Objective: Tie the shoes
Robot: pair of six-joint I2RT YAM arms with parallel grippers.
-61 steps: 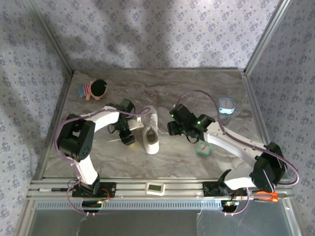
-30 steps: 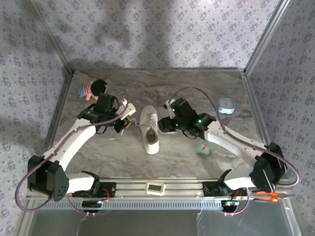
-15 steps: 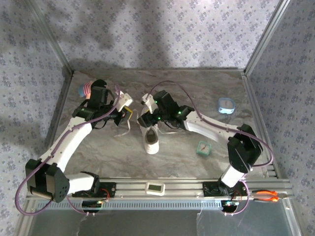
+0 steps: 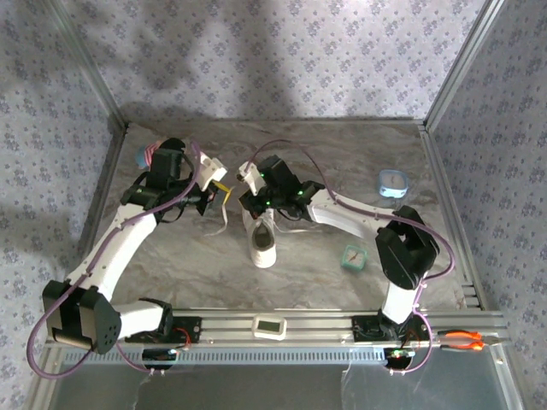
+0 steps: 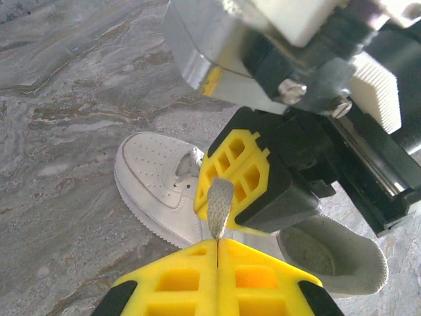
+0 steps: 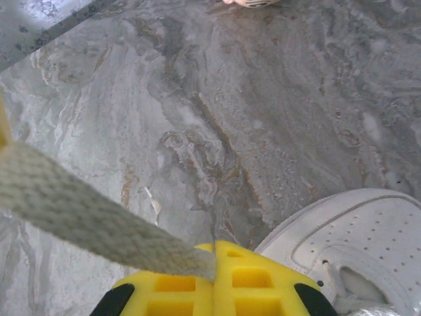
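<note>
**knotnoob:** ok so where's the sneaker (image 4: 263,239) compared to the claws?

**benchrat:** Flat on the table (image 4: 342,154), toe pointing away from the arm bases. It's just right of the left claw (image 5: 217,245), and its toe end sits pretty much under the right claw (image 6: 214,249). Both claws hang close together over that end.

**knotnoob:** and are they gripping anything?

**benchrat:** Yep. The left claw's yellow pads (image 5: 171,280) are pressed together with a white lace (image 5: 219,205) pinched in the seam, poking out past the tips. Right beyond those tips is one of the right claw's yellow pads, with the sneaker on the table past it. The right claw is clamped too. A flat lace runs off to its left from between the closed pads, and the sneaker's toe part is down at its right. Can't tell if it's the same lace. The doll (image 4: 149,155) is tucked behind the left wrist, and a teal clock (image 4: 352,256) sits well off to the right claw's right.
</note>
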